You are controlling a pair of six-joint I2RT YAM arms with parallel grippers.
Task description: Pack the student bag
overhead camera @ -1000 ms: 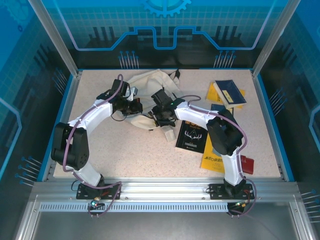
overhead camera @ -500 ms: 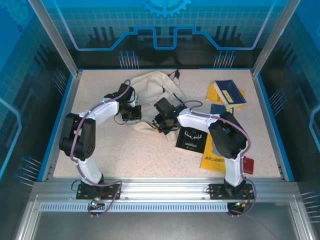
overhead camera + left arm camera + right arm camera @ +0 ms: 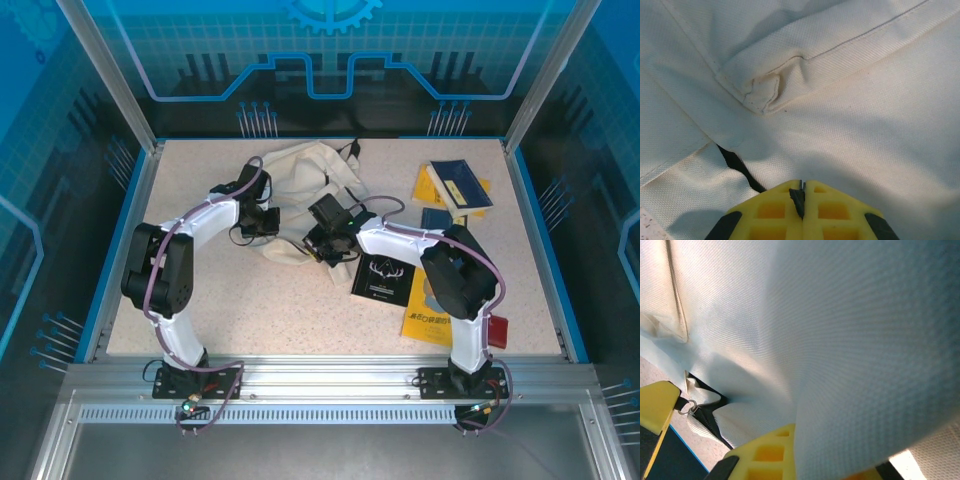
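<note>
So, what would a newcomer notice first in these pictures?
The crumpled cream student bag at the far middle of the table draws the eye. The left pincer is shut against its cloth, and the right pincer is closed on a fold. Books lie scattered to the right.

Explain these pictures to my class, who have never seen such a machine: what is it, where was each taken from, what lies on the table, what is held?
This is a robot: a left arm and a right arm bolted at the near edge of a table. The wide picture looks down from above; the two close-ups come from cameras on the wrists. On the table lie the student bag, a black book, a yellow book and a blue book. The left tool is shut, over the bag's cream fabric. The right tool is shut on a fold of it beside the black zip.
</note>
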